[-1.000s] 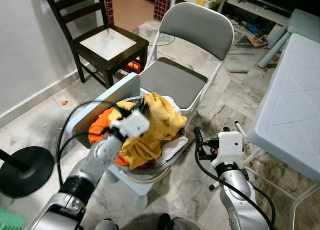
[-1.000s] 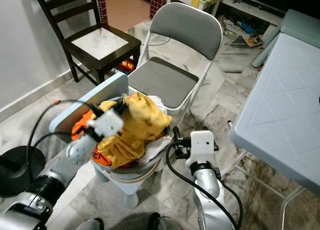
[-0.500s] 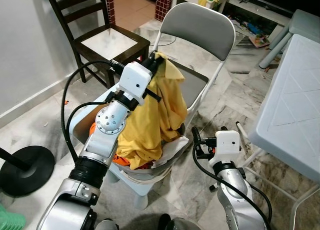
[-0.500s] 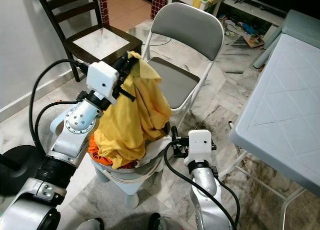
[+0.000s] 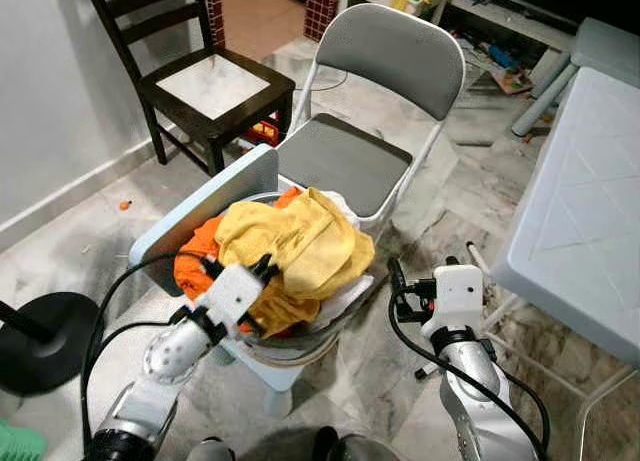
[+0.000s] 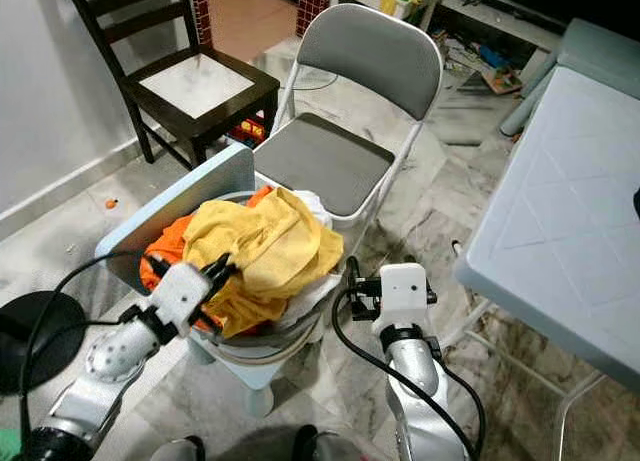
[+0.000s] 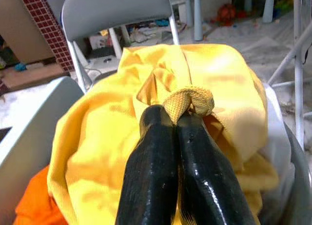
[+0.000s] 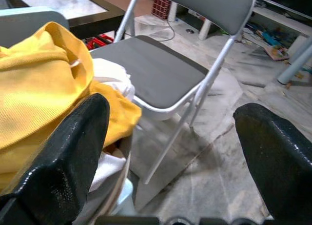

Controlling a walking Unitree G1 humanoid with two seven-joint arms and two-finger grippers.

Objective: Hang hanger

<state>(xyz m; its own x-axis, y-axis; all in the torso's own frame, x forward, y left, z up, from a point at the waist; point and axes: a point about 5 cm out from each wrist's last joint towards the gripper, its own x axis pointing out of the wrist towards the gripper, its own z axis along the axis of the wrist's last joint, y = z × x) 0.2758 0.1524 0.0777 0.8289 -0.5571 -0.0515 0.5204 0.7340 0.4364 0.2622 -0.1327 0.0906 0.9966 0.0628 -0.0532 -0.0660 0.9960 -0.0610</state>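
A yellow garment [image 5: 300, 246] lies bunched on top of a round laundry basket [image 5: 305, 343], over an orange cloth [image 5: 192, 266] and a white cloth [image 5: 342, 293]. My left gripper [image 5: 265, 269] is low at the front of the pile. In the left wrist view its fingers [image 7: 156, 152] are pressed together, and the left gripper [image 7: 176, 116] pinches a rolled fold of the yellow garment [image 7: 97, 137]. My right gripper [image 5: 396, 281] stands open just right of the basket; the right gripper [image 8: 170, 120] holds nothing. I see no hanger.
The basket sits on a pale blue stool [image 5: 285, 376], with a light grey panel [image 5: 205, 213] leaning at its left. A grey folding chair [image 5: 350, 156] stands right behind, a dark wooden chair [image 5: 215, 86] at back left, a white table [image 5: 585, 201] at right, a black round base [image 5: 45, 341] at left.
Half a second ago my left arm held the yellow garment high above the basket. Now the arm is low and the garment lies back on the pile. The right arm has barely moved.
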